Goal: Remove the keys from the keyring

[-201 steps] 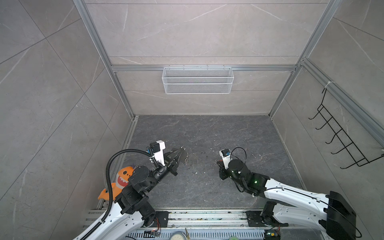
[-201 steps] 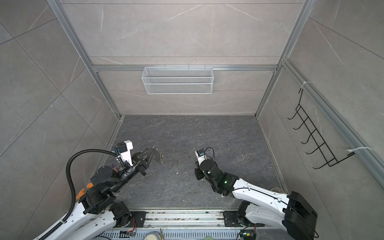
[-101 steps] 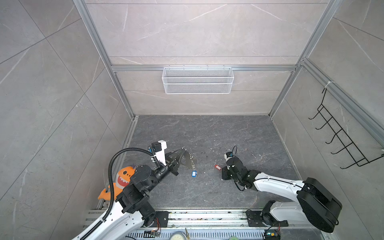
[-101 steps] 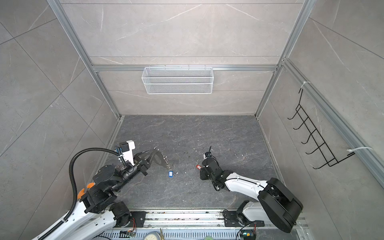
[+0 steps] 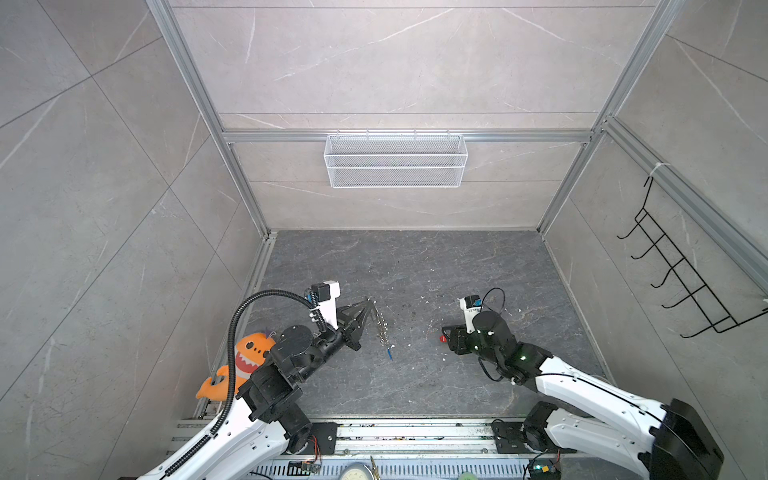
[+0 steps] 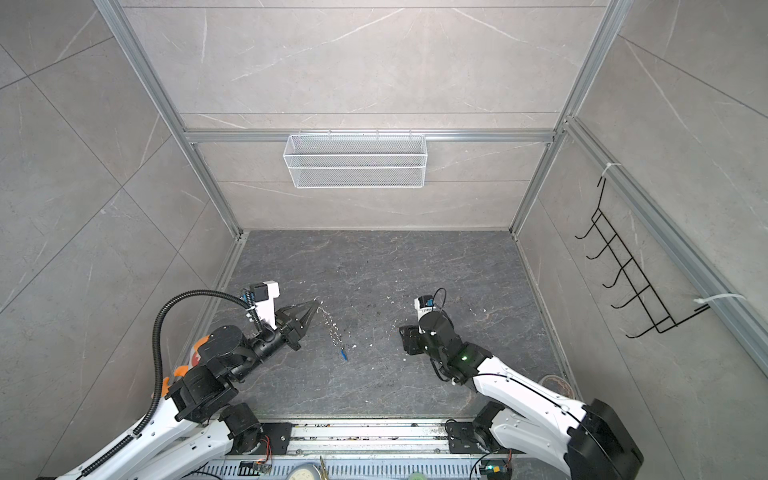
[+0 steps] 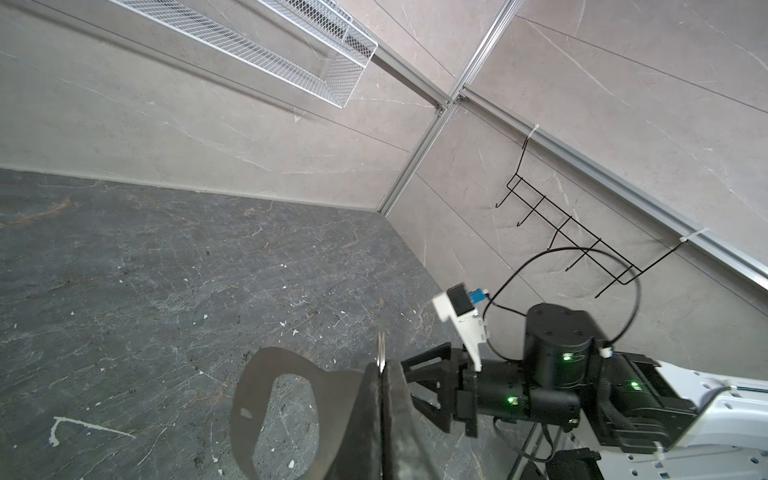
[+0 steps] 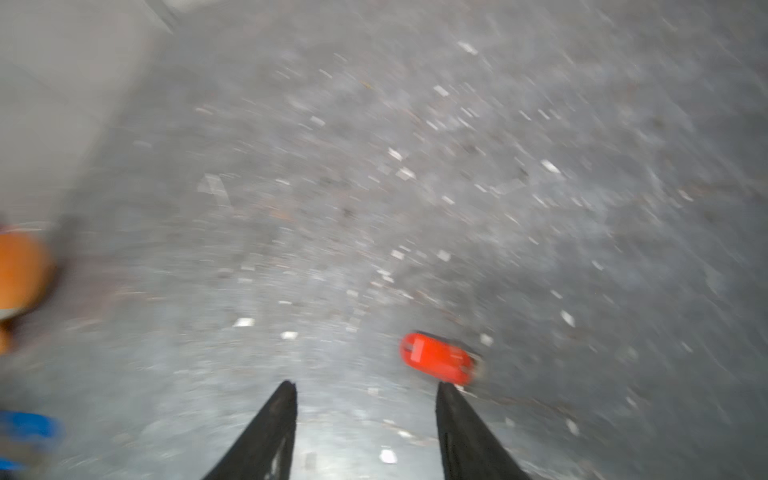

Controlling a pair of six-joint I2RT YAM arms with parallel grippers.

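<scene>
My left gripper [image 5: 368, 302] is shut on the top of the keyring's silver chain [image 5: 382, 328], which hangs slanting down toward the floor in both top views. A blue-tagged key [image 5: 390, 354] dangles at the chain's low end [image 6: 344, 354]. In the left wrist view a thin silver edge of the keyring [image 7: 380, 353] sticks out between the shut fingertips. My right gripper [image 8: 368, 392] is open and low over the floor. The red-tagged key [image 8: 436, 358] lies loose on the floor just beyond one fingertip [image 8: 445, 399], and it also shows in a top view [image 5: 443, 339].
An orange shark toy [image 5: 249, 353] lies at the floor's left edge beside my left arm. A white wire basket [image 5: 395, 160] hangs on the back wall, and a black hook rack [image 5: 681, 282] on the right wall. White flecks dot the dark floor [image 5: 415, 270].
My right gripper has opened and let go of the red-tagged key, which now lies on the floor. The chain, earlier bunched at my left gripper, has dropped out long with the blue key.
</scene>
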